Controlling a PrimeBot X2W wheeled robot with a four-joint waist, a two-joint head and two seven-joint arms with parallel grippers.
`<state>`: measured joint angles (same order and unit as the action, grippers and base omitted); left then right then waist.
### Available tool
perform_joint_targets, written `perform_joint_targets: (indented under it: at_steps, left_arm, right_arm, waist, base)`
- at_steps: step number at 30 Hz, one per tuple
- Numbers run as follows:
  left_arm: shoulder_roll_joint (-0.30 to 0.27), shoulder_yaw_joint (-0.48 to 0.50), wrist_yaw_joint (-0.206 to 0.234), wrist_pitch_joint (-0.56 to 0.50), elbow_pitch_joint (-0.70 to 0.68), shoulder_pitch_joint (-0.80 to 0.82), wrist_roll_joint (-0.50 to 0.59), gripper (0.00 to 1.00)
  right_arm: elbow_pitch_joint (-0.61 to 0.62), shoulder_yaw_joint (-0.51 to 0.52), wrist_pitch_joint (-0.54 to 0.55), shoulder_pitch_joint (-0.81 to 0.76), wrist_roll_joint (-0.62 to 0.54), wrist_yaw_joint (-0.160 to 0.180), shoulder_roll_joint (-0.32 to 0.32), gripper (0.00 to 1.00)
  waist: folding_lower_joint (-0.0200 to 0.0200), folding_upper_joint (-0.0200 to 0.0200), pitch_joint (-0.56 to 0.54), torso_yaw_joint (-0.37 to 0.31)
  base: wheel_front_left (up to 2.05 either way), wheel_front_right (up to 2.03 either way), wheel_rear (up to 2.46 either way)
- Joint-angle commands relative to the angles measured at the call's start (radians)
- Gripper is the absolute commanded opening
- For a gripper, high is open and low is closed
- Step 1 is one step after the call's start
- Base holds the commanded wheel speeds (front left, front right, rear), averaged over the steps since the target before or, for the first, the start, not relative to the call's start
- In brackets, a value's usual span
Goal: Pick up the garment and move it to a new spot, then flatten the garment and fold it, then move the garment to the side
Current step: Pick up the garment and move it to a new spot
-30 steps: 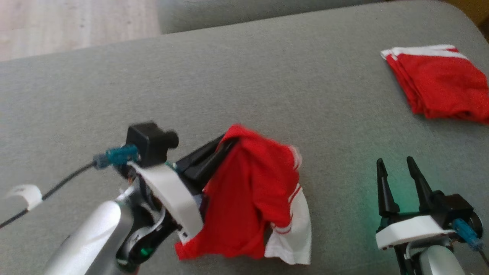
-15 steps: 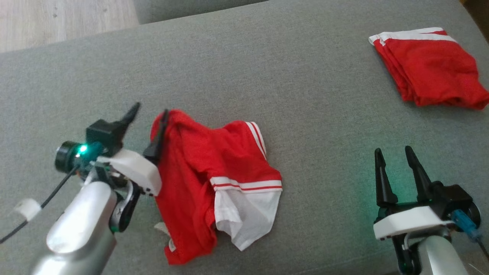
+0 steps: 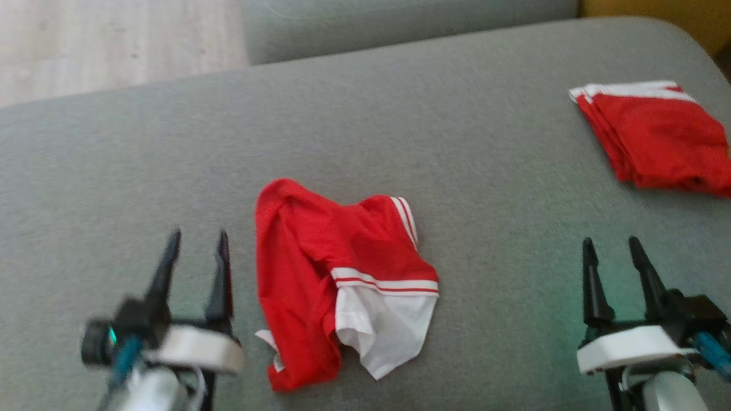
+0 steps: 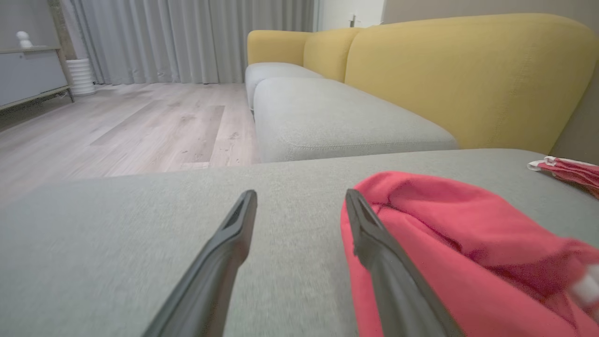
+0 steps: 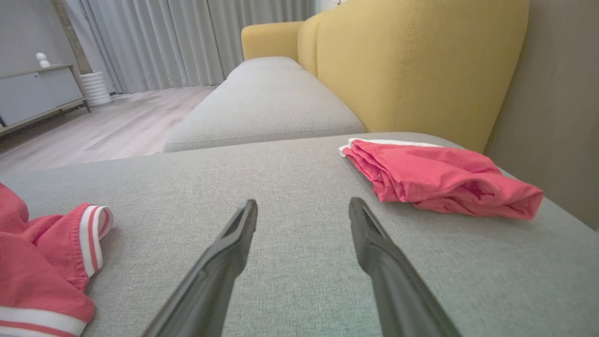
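Note:
A crumpled red garment [image 3: 320, 268] with white panels and striped trim lies on the grey cushion [image 3: 400, 114], near the middle front. My left gripper [image 3: 197, 240] stands open just to its left, apart from the cloth. In the left wrist view the red garment [image 4: 468, 248] bulges right beside my right-hand finger [image 4: 374, 248], with nothing between the fingers. My right gripper [image 3: 611, 248] is open and empty at the lower right. The right wrist view shows the right gripper [image 5: 302, 208] over bare cushion, with the garment's striped cuff [image 5: 91, 234] at far left.
A second red garment [image 3: 657, 134], folded, lies at the cushion's far right, also in the right wrist view as a folded red pile [image 5: 435, 178]. Beyond are a yellow sofa back [image 4: 468, 75], another grey seat [image 4: 327, 117] and wooden floor [image 3: 114, 45].
My left gripper has let go of the red garment, which dropped crumpled onto the cushion, and has pulled back to the lower left, open. The head camera shifted. The right gripper kept still.

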<state>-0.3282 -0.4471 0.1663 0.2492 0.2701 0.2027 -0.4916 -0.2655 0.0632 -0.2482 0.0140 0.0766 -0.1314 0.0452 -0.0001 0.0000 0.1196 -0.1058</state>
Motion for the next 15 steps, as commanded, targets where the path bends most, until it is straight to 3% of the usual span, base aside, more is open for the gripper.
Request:
perform_joint_targets:
  at_steps: [1,5,15]
  left_arm:
    - [-0.003,0.053,0.014,0.011,-0.057,-0.004,0.019,1.00]
    - [0.048,0.088,0.036,0.012,-0.136,-0.140,0.102,1.00]
    - [0.182,0.205,-0.047,0.012,-0.150,-0.319,0.204,1.00]
  right_arm:
    - [0.036,-0.012,-0.014,-0.001,-0.010,0.001,0.005,1.00]
    - [0.046,0.017,-0.014,-0.025,-0.023,0.001,0.005,1.00]
    - [0.031,0.040,-0.014,-0.088,-0.042,0.001,0.005,1.00]
  waist:
    - [0.0001,0.0000,-0.032,0.034]
    - [0.0001,0.0000,-0.063,0.077]
    - [0.0001,0.0000,-0.124,0.166]
  base:
    - [0.00,0.00,0.00]
    - [0.00,0.00,0.00]
    - [0.00,0.00,0.00]
